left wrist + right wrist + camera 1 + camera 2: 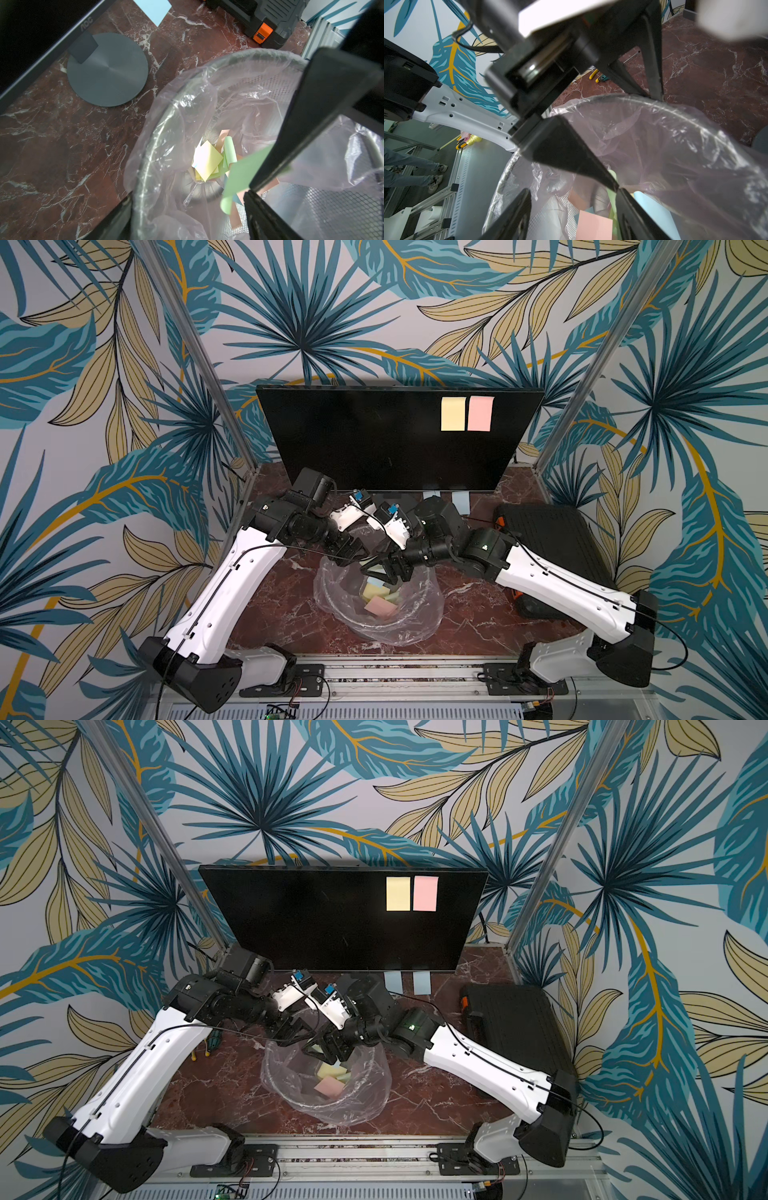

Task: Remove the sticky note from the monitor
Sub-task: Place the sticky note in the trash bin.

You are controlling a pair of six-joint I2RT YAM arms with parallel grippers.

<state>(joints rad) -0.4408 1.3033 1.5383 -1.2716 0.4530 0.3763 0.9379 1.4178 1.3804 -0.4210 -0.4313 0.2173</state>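
Above the lined bin (145, 166), left hand (188, 195) and right hand (573, 191) both gape, a green sticky note (241, 172) between their touching tips.

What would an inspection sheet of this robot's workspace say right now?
Surface: red-brown marble tabletop.
Job's things: dark monitor carries a yellow note and a pink note, side by side near one upper corner.
Clutter: lined mesh bin holding discarded notes; two blue notes below the screen; black ribbed case; yellow-handled tool.
Grippers: left gripper and right gripper over the bin, jaws open; a green note hangs between them.
Cables: thin black cable along each arm.
Surroundings: leaf-print walls, metal posts, a person's legs nearby.
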